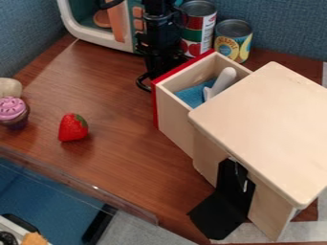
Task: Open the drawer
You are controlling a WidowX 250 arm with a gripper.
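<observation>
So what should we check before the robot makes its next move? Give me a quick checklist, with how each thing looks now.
1. Drawer out of the wooden cabinet: ok, its inside shows.
2. Gripper at the drawer's red front: ok, it is right by it.
3. Gripper free of the drawer: cannot tell.
4. White-handled item inside the drawer: ok.
5. Strawberry away from the drawer: ok, bare tabletop lies between them.
6. Arm not touching the tall can: cannot tell.

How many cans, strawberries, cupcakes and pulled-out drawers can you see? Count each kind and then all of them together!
Cans: 2
Strawberries: 1
Cupcakes: 1
Pulled-out drawers: 1
Total: 5
</observation>
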